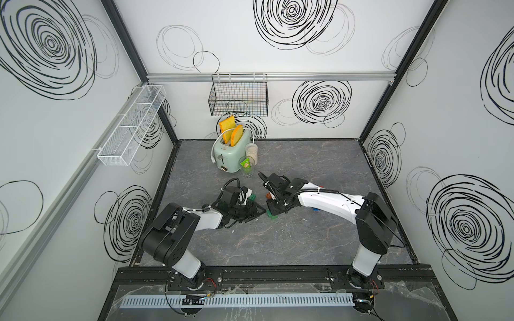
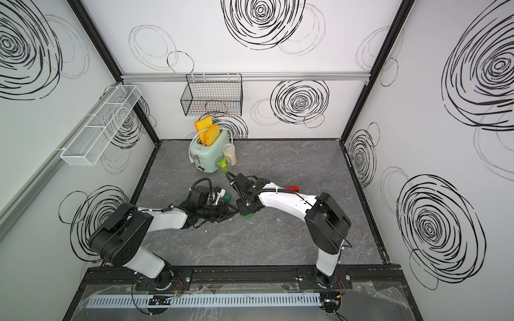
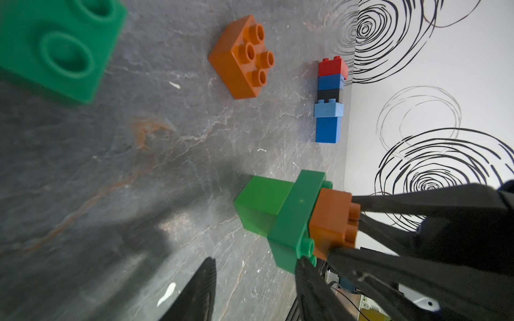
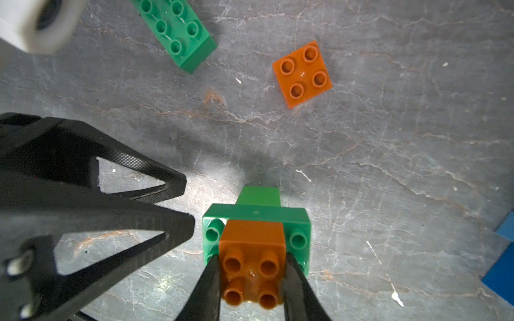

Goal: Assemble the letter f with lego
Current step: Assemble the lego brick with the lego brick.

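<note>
right gripper (image 4: pixel 251 259): clamped on orange-brown brick (image 4: pixel 251 239) topping green stack (image 4: pixel 256 215), upright on table (image 4: pixel 389 166). left gripper (image 3: pixel 256 261): fingers apart, empty, just beside stack. elsewhere on table: loose orange-brown brick (image 4: pixel 301 73), green oblong brick (image 4: pixel 178 30), red-blue-black column (image 3: pixel 331 100).

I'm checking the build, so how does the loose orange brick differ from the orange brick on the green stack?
The loose orange brick lies alone on the table, touched by nothing; the stacked orange brick sits on a green oblong brick. The right end effector grips the stacked one by its sides; the loose one is free. Both are square, four-studded, studs up.
</note>
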